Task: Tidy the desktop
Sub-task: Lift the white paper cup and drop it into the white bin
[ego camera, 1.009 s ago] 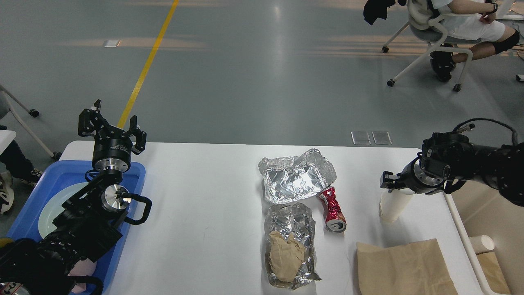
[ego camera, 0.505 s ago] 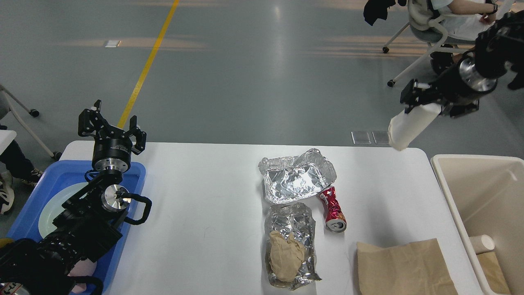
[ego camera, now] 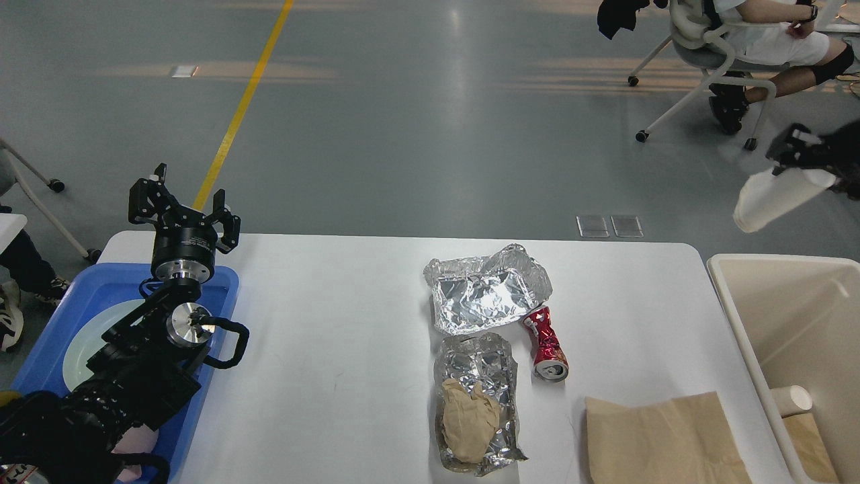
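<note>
The white desktop (ego camera: 336, 302) carries an open foil tray (ego camera: 484, 292), a second foil sheet (ego camera: 480, 366) with a crumpled brown paper wad (ego camera: 468, 420) on it, a crushed red can (ego camera: 547, 343) and a flat brown paper bag (ego camera: 662, 440). My left gripper (ego camera: 183, 205) stands open and empty over the table's far left corner. At the upper right, blurred, my right gripper (ego camera: 799, 151) is shut on a white paper cup (ego camera: 772, 198), held tilted in the air just beyond the cream bin's far edge.
The cream bin (ego camera: 732, 316) stands against the table's right edge, with a paper cup (ego camera: 791, 400) and brown paper inside. A blue tray (ego camera: 222, 282) with a pale plate (ego camera: 84, 346) sits at the left under my left arm. A seated person (ego camera: 772, 33) is far right.
My right gripper lifted the white paper cup off the table's right side, swung up high, then carried it right toward the bin. The left arm has stayed still.
</note>
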### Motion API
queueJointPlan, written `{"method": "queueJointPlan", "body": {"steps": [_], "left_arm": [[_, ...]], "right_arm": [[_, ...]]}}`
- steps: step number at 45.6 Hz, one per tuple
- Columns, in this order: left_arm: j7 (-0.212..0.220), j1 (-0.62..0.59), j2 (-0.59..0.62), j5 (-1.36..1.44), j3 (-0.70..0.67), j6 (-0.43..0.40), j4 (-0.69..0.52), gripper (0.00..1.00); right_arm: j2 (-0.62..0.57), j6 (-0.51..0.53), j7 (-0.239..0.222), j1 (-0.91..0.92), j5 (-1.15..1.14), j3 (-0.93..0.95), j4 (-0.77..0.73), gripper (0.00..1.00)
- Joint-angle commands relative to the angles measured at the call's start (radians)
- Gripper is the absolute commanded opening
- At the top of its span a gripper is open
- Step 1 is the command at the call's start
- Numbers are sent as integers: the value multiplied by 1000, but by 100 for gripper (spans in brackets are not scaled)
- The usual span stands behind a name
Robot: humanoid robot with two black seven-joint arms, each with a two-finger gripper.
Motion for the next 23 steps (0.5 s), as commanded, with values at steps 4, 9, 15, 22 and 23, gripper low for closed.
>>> {"method": "queueJointPlan", "body": {"steps": [4, 9, 15, 22, 23], "left_arm": [[0, 0, 1, 0, 0, 1, 0, 96], [0, 0, -1, 0, 0, 1, 0, 96], [0, 0, 1, 0, 0, 1, 0, 96], [0, 0, -1, 0, 0, -1, 0, 96], [0, 0, 1, 0, -2, 1, 0, 96]], "right_arm": [[-37, -302, 1, -303, -1, 51, -19, 20], [-29, -376, 4, -449, -1, 89, -46, 23], [15, -393, 4, -592, -1, 126, -137, 52], [90, -394, 6, -707, -1, 137, -256, 100], [98, -394, 6, -716, -1, 137, -267, 100]]}}
